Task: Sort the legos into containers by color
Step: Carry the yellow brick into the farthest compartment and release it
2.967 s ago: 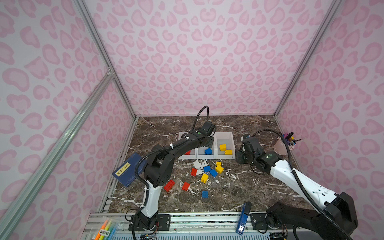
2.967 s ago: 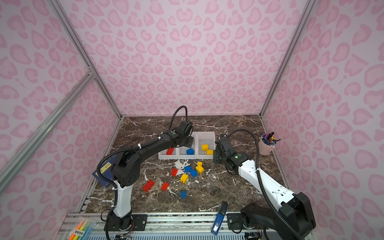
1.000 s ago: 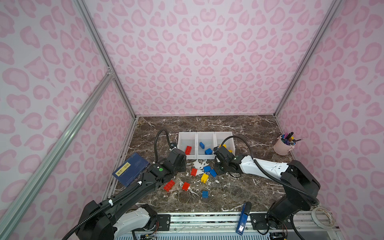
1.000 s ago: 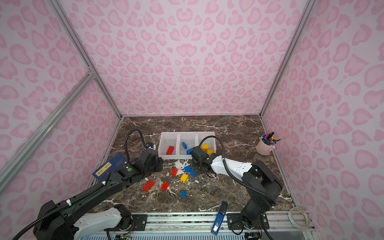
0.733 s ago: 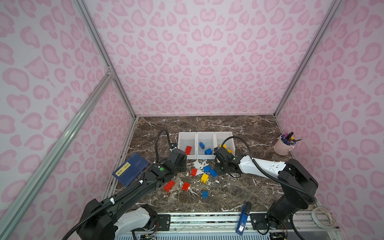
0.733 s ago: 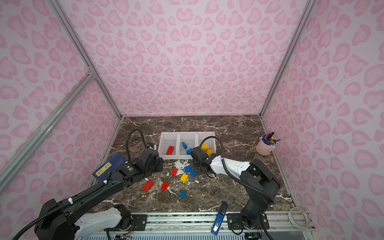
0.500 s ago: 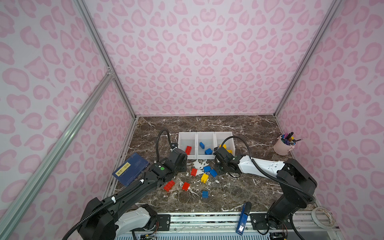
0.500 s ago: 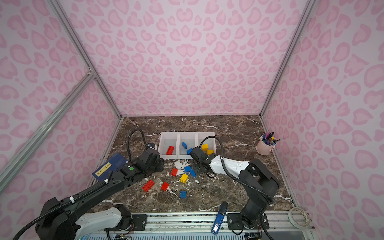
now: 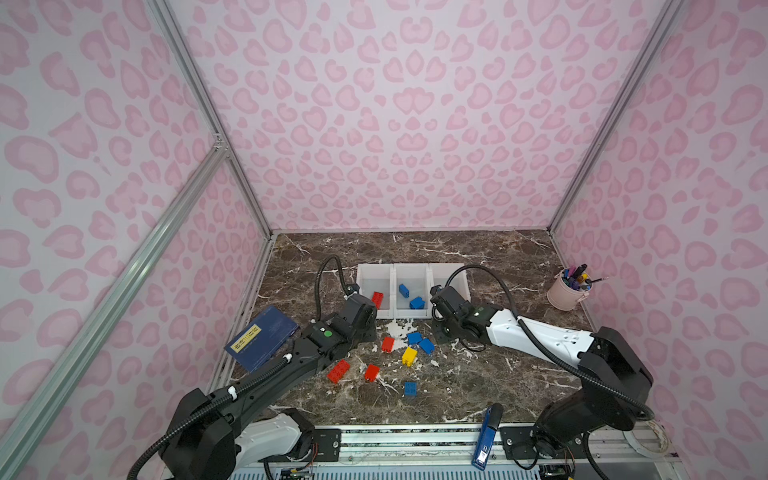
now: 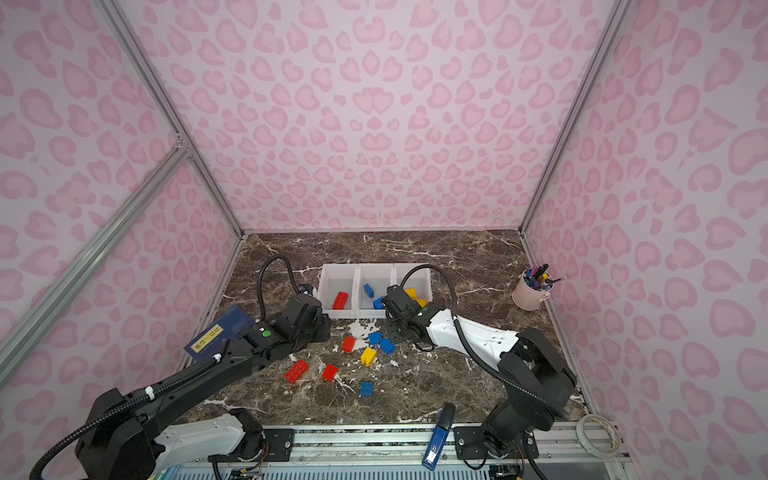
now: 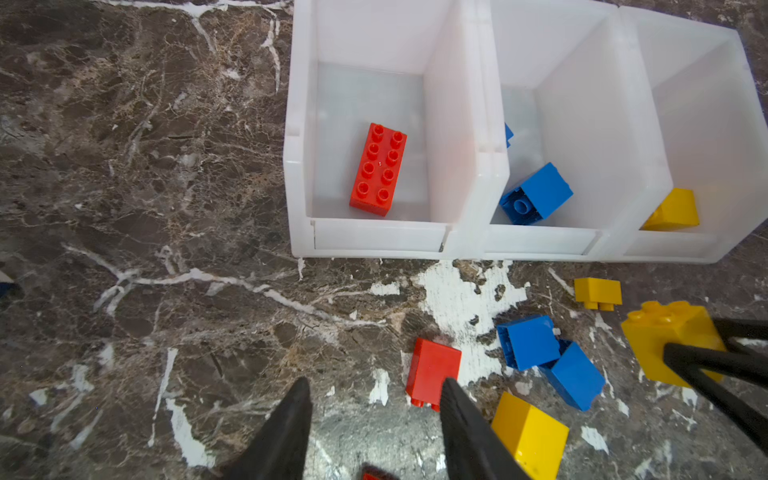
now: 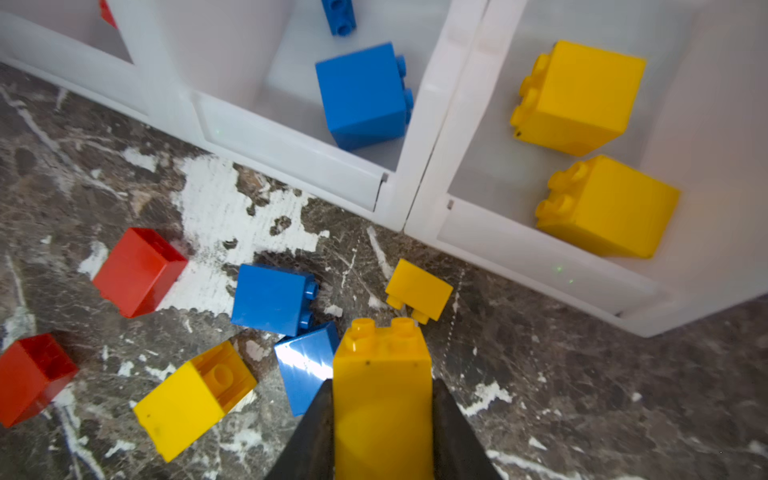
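Note:
My right gripper (image 12: 382, 390) is shut on a yellow lego (image 12: 382, 374), studs pointing away from the wrist, low by two blue legos (image 12: 272, 299). The left wrist view shows the same yellow lego (image 11: 669, 332) between the right fingers (image 11: 706, 365). My left gripper (image 11: 374, 384) is open over bare table, one finger beside a small red lego (image 11: 432, 370). The three white containers (image 9: 374, 274) hold a red oblong lego (image 11: 378, 168), blue legos (image 11: 536, 193) and yellow legos (image 12: 577, 95). More loose legos lie in front: yellow (image 9: 409, 356), red (image 9: 338, 370), blue (image 9: 410, 389).
A dark blue box (image 9: 262, 338) lies at the left wall. A pink pen cup (image 9: 567, 291) stands at the right wall. A blue stapler (image 9: 486, 436) rests on the front rail, with a tape roll (image 10: 598, 432) at the front right corner.
Both arms moved from the containers to the loose pile. Over the last second my right gripper closed on the yellow lego; the left gripper crept slightly forward, still open.

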`<state>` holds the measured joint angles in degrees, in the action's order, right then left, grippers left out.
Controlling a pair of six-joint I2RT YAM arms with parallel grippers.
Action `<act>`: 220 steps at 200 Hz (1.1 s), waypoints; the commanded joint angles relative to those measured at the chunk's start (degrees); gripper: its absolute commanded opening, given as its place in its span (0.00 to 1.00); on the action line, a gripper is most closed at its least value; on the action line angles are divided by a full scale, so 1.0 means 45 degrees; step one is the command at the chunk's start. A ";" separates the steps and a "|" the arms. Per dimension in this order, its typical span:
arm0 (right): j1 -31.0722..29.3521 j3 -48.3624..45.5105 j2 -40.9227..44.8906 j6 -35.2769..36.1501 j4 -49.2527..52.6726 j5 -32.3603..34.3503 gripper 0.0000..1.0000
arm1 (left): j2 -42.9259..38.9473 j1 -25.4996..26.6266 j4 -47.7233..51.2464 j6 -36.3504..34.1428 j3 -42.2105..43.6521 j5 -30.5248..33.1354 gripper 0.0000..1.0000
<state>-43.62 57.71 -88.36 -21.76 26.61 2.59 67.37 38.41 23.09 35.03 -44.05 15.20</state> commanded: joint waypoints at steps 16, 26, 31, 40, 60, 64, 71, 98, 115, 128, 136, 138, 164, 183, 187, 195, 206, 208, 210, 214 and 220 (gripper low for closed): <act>0.0819 0.0618 0.0519 0.0586 0.0859 0.0380 0.36 | -0.0059 -0.0001 -0.0297 0.0009 0.0037 -0.0043 0.53; 0.1125 0.0818 0.0537 0.0625 0.0877 0.0586 0.36 | -0.0106 -0.0011 -0.0345 0.0009 0.0106 -0.0072 0.53; 0.1264 0.0922 0.0534 0.0715 0.0893 0.0640 0.36 | -0.0127 0.0011 -0.0346 0.0012 0.0138 -0.0075 0.53; 0.1570 0.1252 0.0364 0.0948 0.0969 0.0741 0.36 | -0.0157 -0.0001 -0.0366 -0.0028 0.0179 -0.0087 0.53; 0.2406 0.2033 -0.0340 0.1388 0.0981 0.0543 0.36 | -0.0167 -0.0002 -0.0351 -0.0088 0.0201 -0.0148 0.53; 0.2538 0.2201 -0.0531 0.1503 0.0948 0.0521 0.36 | -0.0167 0.0009 -0.0297 -0.0105 0.0200 -0.0155 0.53; 0.2739 0.2460 -0.0853 0.1678 0.0837 0.0552 0.36 | -0.0187 0.0014 -0.0241 -0.0091 0.0205 -0.0156 0.53; 0.3376 0.3730 -0.2226 0.2037 0.0774 0.0605 0.36 | -0.0375 0.0011 -0.0119 0.0056 0.0353 -0.0224 0.53; 0.3520 0.4510 -0.3024 0.2139 0.0815 0.0774 0.36 | -0.0527 0.0057 -0.0122 0.0107 0.0519 -0.0312 0.53; 0.3580 0.4984 -0.3570 0.2197 0.0786 0.1030 0.36 | -0.0611 0.0057 -0.0065 0.0127 0.0590 -0.0341 0.53; 0.3619 0.5274 -0.3892 0.2200 0.0880 0.1126 0.36 | -0.0645 0.0077 -0.0044 0.0146 0.0615 -0.0341 0.53; 0.3638 0.5347 -0.3967 0.2199 0.0883 0.1159 0.36 | -0.0663 0.0077 -0.0036 0.0146 0.0621 -0.0339 0.53; 0.3808 0.5976 -0.4759 0.2124 0.1020 0.1548 0.36 | -0.0753 0.0135 0.0031 0.0202 0.0622 -0.0331 0.53; 0.3945 0.6301 -0.5054 0.2013 0.0991 0.1553 0.36 | -0.0792 0.0198 0.0027 0.0243 0.0635 -0.0332 0.53; 0.3950 0.6445 -0.5094 0.2014 0.1000 0.1570 0.37 | -0.0792 0.0202 0.0035 0.0244 0.0649 -0.0331 0.53; 0.3979 0.6579 -0.5202 0.2007 0.1062 0.1602 0.38 | -0.0773 0.0208 0.0025 0.0244 0.0661 -0.0329 0.53; 0.3989 0.6693 -0.5284 0.1984 0.1138 0.1631 0.42 | -0.0753 0.0228 0.0040 0.0234 0.0651 -0.0335 0.53; 0.4004 0.6718 -0.5286 0.1989 0.1147 0.1631 0.43 | -0.0753 0.0247 0.0029 0.0241 0.0640 -0.0332 0.53; 0.3993 0.6724 -0.5287 0.1985 0.1154 0.1636 0.43 | -0.0743 0.0251 0.0035 0.0243 0.0647 -0.0331 0.53; 0.3989 0.6728 -0.5272 0.1984 0.1149 0.1632 0.45 | -0.0734 0.0265 0.0043 0.0258 0.0649 -0.0334 0.53; 0.3989 0.6729 -0.5251 0.1957 0.1138 0.1614 0.48 | -0.0743 0.0267 0.0039 0.0267 0.0649 -0.0336 0.53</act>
<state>-25.54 87.55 -111.48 -12.53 31.11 9.02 64.14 39.44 23.03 35.55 -41.36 13.69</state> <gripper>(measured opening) 0.438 0.526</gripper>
